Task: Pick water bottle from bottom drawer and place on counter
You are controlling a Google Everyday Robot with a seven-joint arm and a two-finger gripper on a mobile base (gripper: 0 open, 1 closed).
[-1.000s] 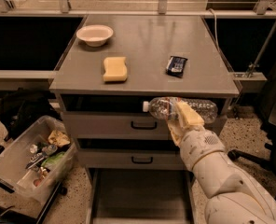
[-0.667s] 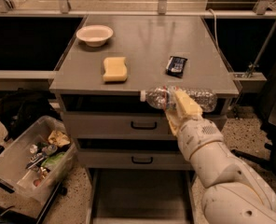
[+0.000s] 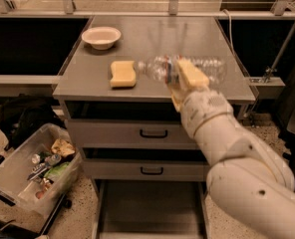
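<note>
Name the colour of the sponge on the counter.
Yellow, clear in the camera view; the sponge lies left of the gripper, holding the water bottle over the counter.

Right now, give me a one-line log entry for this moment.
phase: carry | end effector: shut on water bottle, held sideways over counter, near sponge | bottom drawer: open | placed: not yet
</note>
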